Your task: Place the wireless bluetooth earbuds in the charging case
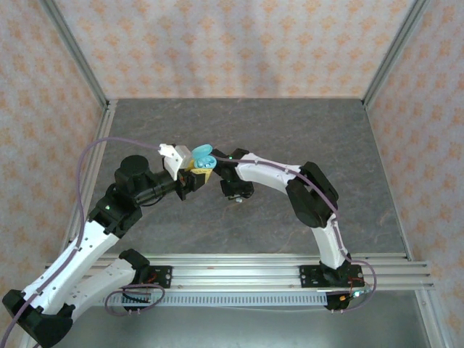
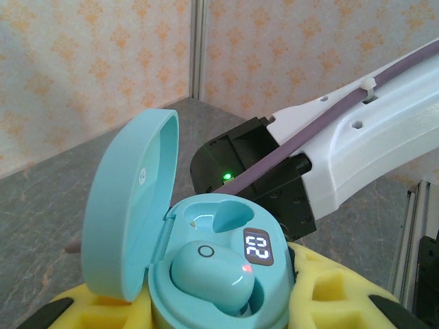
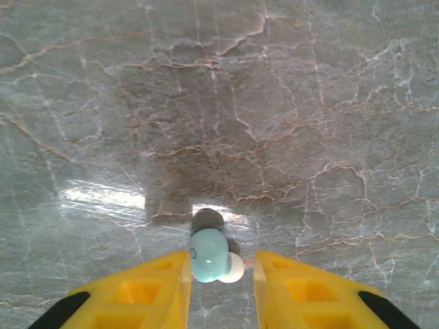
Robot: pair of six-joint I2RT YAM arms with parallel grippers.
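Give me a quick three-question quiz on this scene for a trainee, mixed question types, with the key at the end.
1. True or false: the case held in the left gripper has its lid shut.
2. Multiple choice: how many earbuds are seated in the case? A none, B one, C two.
3. Fill in: the earbud between the fingers of the right gripper is ___ in colour.

Key: 1 false, the lid stands open. 2 B, one socket is empty. 3 teal.
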